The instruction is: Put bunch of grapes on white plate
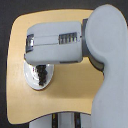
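The white plate lies on the wooden table at the exterior view's left, partly covered by my arm. A dark purple-black bunch of grapes rests on the plate, just under the arm's lower edge. The gripper itself is hidden beneath the bulky grey forearm and wrist, which reaches from the right over the plate. Whether its fingers hold the grapes or are apart does not show.
My large grey upper arm and shoulder fill the exterior view's right side. The round-cornered table's front edge runs along the bottom, with a grey base below it.
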Available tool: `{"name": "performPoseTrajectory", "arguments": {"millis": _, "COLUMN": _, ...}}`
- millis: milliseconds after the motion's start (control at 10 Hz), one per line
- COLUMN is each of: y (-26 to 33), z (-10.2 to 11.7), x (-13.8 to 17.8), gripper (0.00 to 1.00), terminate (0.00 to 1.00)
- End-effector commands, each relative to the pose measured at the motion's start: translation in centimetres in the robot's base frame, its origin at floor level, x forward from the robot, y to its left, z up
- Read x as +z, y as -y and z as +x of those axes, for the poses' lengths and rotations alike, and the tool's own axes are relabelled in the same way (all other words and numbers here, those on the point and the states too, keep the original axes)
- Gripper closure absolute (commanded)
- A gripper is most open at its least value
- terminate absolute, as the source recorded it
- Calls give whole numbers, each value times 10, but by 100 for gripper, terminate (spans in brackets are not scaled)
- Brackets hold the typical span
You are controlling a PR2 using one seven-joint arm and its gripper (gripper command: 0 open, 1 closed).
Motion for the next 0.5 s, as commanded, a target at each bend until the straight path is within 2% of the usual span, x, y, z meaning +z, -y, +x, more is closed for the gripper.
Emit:
{"name": "performPoseTrajectory", "arguments": {"millis": 0, "y": 22, "z": 34, "x": 93, "gripper": 0, "terminate": 0}}
{"name": "performPoseTrajectory", "arguments": {"millis": 200, "y": 42, "z": 43, "x": 117, "gripper": 0, "terminate": 0}}
{"name": "performPoseTrajectory", "arguments": {"millis": 400, "y": 56, "z": 44, "x": 125, "gripper": 0, "terminate": 0}}
